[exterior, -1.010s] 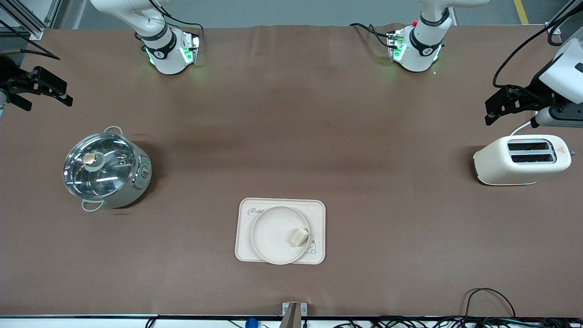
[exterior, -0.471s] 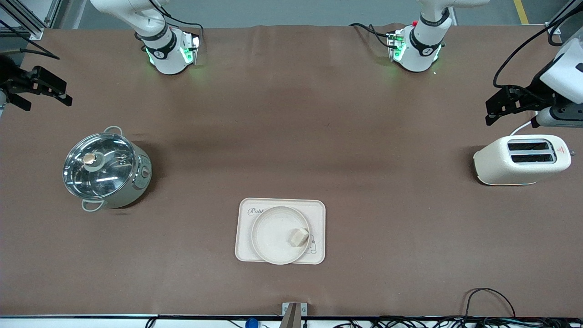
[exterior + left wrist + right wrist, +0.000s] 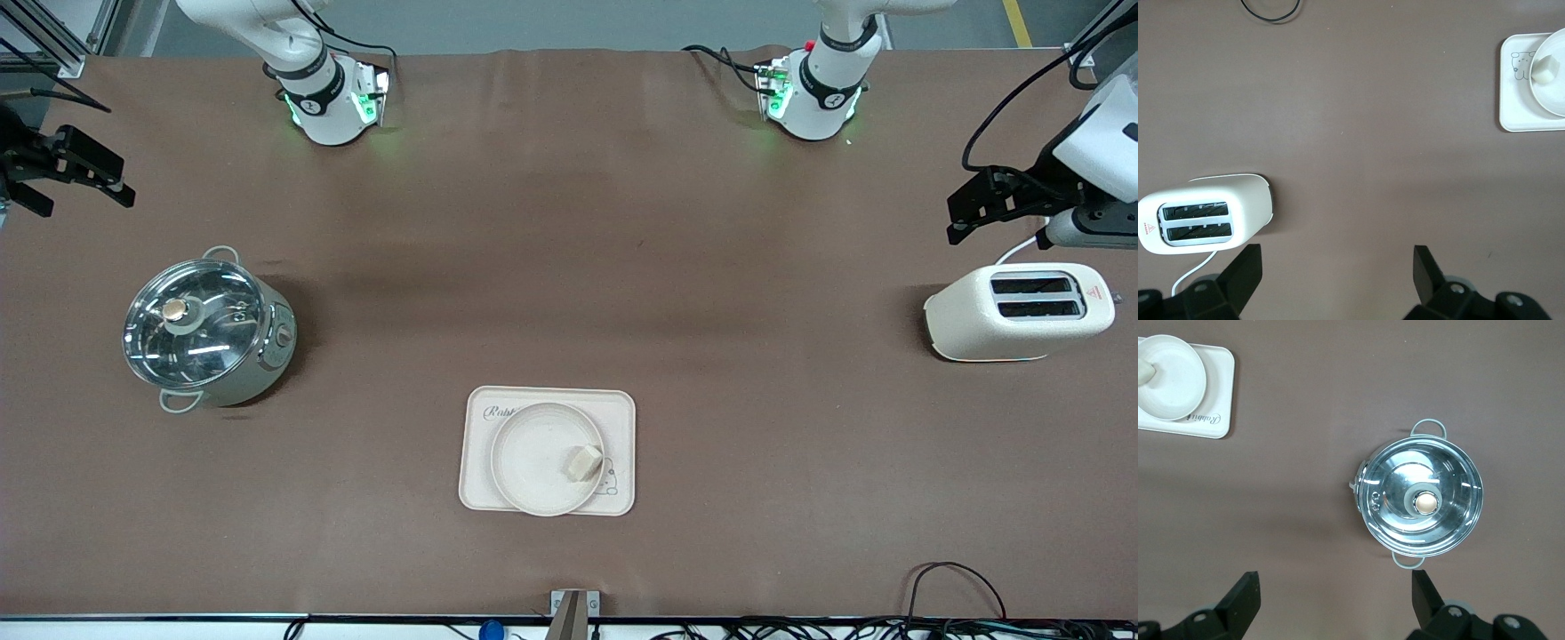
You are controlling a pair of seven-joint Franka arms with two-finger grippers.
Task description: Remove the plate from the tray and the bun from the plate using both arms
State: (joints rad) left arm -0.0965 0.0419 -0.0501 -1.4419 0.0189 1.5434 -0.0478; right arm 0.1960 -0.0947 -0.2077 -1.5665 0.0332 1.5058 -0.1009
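Observation:
The round cream plate rests on a rectangular cream tray near the front camera's edge of the table. On the plate, at its rim toward the left arm's end, lies the small pale bun. My left gripper hangs open and empty over the table beside the toaster, with the plate and bun a long way off. The right gripper is also open and empty, high over the right arm's end of the table by the pot, the plate distant.
A white two-slot toaster with its cord stands at the left arm's end. A steel pot with a glass lid stands at the right arm's end. Cables lie along the table edge nearest the front camera.
The right gripper has drifted slightly outward toward its end of the table. Left gripper, plate and bun have stayed put.

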